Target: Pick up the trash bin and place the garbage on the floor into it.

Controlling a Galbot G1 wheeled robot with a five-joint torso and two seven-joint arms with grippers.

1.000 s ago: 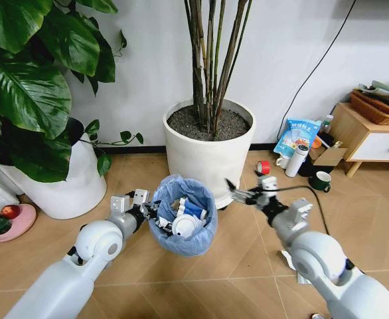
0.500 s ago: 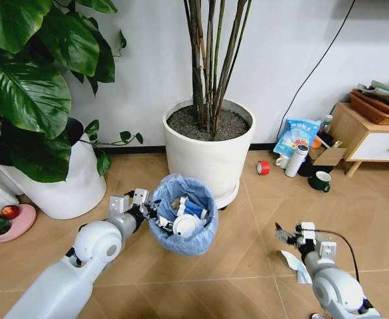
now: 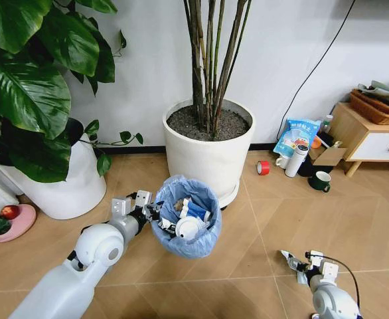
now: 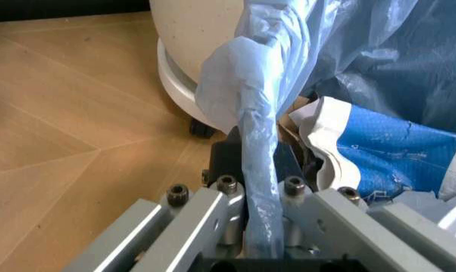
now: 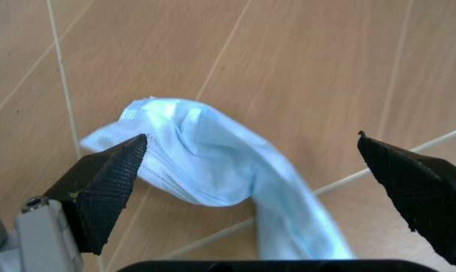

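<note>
Light-blue crinkled plastic lines the trash bin [image 3: 184, 218], a small round bin standing on the wooden floor [image 3: 247, 226] just in front of the large white plant pot [image 3: 208, 149]. Inside it lie scraps: a crushed blue-and-white package [image 4: 387, 153] and a white round piece [image 3: 189, 228].

Left gripper [image 3: 156, 216] sits at the bin's left rim; in the left wrist view its fingers are pinched together on the rim with a fold of the liner [image 4: 258, 170] clamped between them.

Right gripper [image 5: 250, 164] is low over the floor, toward the near right of the head view. Fingers spread wide apart; the two black ridged pads [image 5: 107, 187] flank a crumpled pale-blue face mask [image 5: 205, 164] lying flat on the planks. One pad is just at the mask's edge, the other well clear of it. Contact cannot be told.

Open room: bare floor between the bin and the right gripper, and along the near edge. Behind the bin the pot stands close. A second white pot [image 3: 62, 183] with broad leaves stands to the left. Toward the right wall: a red tape roll [image 3: 263, 167], an upright white bottle [image 3: 296, 161], a dark mug [image 3: 321, 181] and a low wooden cabinet [image 3: 367, 136].
</note>
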